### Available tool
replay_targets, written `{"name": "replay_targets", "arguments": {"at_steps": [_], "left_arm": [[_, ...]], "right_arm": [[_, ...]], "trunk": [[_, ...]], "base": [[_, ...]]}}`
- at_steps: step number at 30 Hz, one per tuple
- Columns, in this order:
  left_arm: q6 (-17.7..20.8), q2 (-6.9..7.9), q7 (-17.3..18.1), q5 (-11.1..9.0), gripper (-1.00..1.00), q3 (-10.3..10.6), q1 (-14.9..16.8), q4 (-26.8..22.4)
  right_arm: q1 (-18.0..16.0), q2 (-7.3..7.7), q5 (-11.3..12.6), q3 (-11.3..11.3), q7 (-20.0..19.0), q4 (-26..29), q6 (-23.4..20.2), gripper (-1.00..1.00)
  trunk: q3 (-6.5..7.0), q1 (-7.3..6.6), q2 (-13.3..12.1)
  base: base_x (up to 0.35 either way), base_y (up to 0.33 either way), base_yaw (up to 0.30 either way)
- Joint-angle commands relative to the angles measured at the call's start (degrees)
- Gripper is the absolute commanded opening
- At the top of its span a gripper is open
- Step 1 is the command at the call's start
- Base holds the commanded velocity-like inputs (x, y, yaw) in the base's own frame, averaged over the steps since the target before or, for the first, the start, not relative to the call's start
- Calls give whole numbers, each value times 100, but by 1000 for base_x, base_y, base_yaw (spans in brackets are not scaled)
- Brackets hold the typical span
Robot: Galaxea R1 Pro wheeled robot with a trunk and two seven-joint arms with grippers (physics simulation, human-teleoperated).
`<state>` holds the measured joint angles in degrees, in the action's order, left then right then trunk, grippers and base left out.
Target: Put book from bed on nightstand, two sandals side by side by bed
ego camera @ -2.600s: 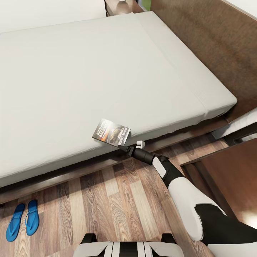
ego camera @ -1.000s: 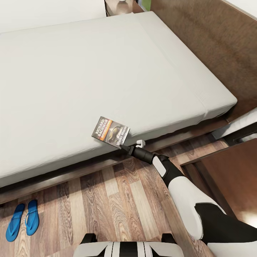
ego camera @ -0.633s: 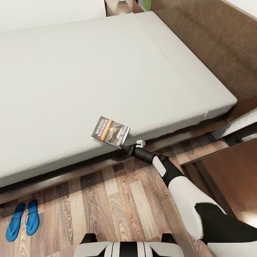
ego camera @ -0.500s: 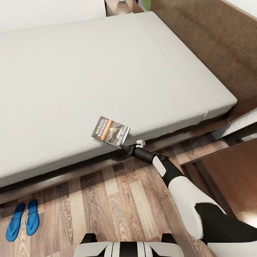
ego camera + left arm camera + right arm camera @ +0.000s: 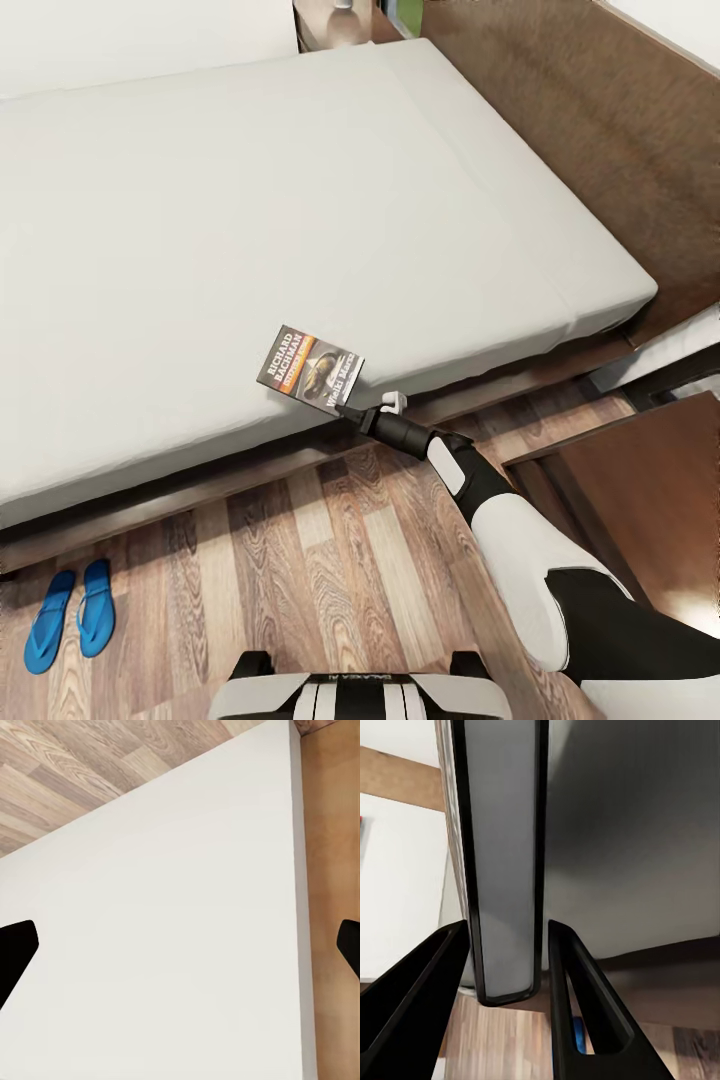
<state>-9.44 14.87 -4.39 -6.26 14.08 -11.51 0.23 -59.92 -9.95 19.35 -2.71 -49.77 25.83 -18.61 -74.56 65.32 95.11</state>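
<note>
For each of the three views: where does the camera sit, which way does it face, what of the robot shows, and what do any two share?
Head view: high on the robot, looking down at the light-grey mattress bed, the small dark paperback book at its near edge, two bright blue sandals on the wood floor; the right arm and right gripper show.
Left wrist view: faces a white surface and plank floor; black fingertips at the edges.
Right wrist view: looks along the fingers flanking the book.
Shared: head and right wrist views show the book.
</note>
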Motion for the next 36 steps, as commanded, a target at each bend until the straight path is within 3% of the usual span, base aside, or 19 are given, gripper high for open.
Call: {"name": "replay_targets", "arguments": {"at_steps": [1, 21, 36], "left_arm": [[-23, -1, -9, -59, 100, 51, -1, 2], [-23, -2, -10, -59, 100, 51, -1, 3], [-23, -2, -11, -59, 100, 51, -1, 3]], "right_arm": [[-2, -5, 16, -29, -15, -2, -50, -100], [6, -5, 19, -36, -61, 26, -50, -100], [17, -5, 15, -31, -313, 149, -36, -100]], "trunk": [[17, -22, -40], [376, -462, -842], [645, -791, -1444]], "base": [[0, 0, 0], [0, 0, 0], [0, 0, 0]]}}
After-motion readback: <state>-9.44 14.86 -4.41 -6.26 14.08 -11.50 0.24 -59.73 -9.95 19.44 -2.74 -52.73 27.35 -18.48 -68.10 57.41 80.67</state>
